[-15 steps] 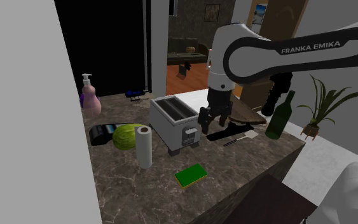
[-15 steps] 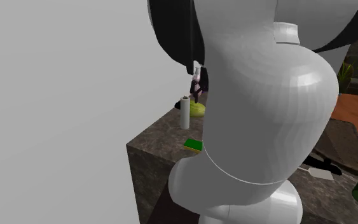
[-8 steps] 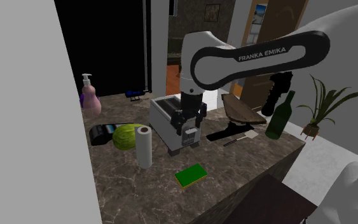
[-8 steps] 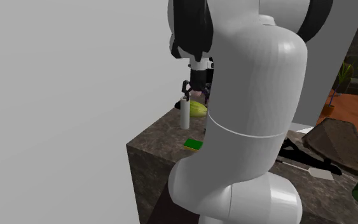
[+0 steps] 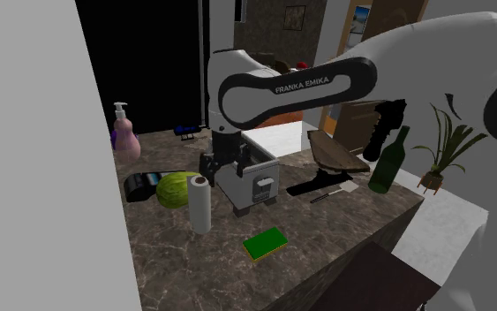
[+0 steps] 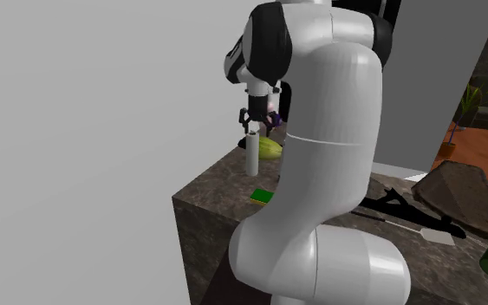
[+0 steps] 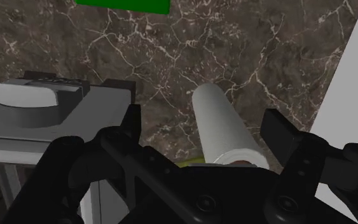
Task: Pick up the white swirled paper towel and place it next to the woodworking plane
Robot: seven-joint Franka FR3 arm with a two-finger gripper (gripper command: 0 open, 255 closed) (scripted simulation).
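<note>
The white paper towel roll (image 5: 200, 203) stands upright on the dark marble counter (image 5: 326, 230), beside a green melon (image 5: 176, 189). My gripper (image 5: 220, 171) hangs open just above and beside the roll's top, close to the toaster (image 5: 248, 168). In the wrist view the roll (image 7: 224, 130) lies between the spread fingers (image 7: 131, 124) without touching them, and my gripper (image 7: 206, 127) holds nothing. The second exterior view has my gripper (image 6: 252, 124) right over the roll (image 6: 252, 156). The black woodworking plane (image 5: 320, 184) lies past the toaster, toward the shoulder view's right.
A green sponge (image 5: 266, 243) lies near the counter's front. A soap bottle (image 5: 124, 134) stands at the back left and a black cylinder (image 5: 140, 186) lies by the melon. A brown slab (image 5: 336, 153), a dark grinder (image 5: 384, 128) and a green bottle (image 5: 387, 162) stand at the right.
The arm has swung toward the shoulder view's left, carrying the open gripper from over the plane, across the toaster, to just above the paper towel roll. Nothing on the counter has moved.
</note>
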